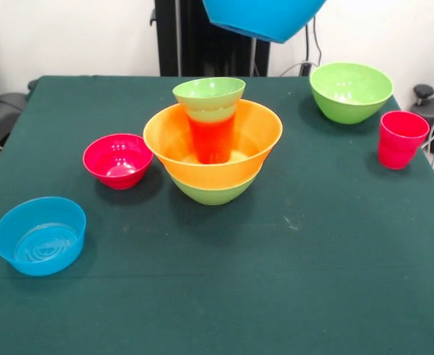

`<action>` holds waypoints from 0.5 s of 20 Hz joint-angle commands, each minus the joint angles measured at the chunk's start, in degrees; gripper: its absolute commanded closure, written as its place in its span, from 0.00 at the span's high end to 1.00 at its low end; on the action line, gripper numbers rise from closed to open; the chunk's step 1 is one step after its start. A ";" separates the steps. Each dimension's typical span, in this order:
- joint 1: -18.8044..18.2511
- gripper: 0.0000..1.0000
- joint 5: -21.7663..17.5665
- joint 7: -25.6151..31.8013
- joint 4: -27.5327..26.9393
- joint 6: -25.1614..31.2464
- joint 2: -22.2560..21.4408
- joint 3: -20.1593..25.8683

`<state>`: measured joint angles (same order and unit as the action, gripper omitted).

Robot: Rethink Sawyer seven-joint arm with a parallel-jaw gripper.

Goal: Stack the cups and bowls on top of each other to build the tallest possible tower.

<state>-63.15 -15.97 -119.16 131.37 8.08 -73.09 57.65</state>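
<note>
You are seeing the big blue bowl (pixel 264 18) hanging tilted at the top edge, above and behind the tower (pixel 212 140), clear of it. The gripper itself is not showing, so you cannot tell how it is gripping.

The tower is sitting mid-table: a big green bowl (pixel 213 192) at the bottom, the wide orange bowl (pixel 213 144) nested in it, an orange cup (pixel 211 137) standing inside, and a small green bowl (pixel 209 94) capping it.

A small red bowl (pixel 117 160) is resting just left of the tower, a small blue bowl (pixel 40 235) nearer the front left. Far right, another big green bowl (pixel 350 92) and a red cup (pixel 401 140) are sitting close together.
</note>
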 commanded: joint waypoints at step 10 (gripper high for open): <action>-1.63 0.00 -4.93 0.16 1.69 0.43 8.52 -1.05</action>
<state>-65.54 -16.51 -119.16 131.36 8.09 -69.29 57.61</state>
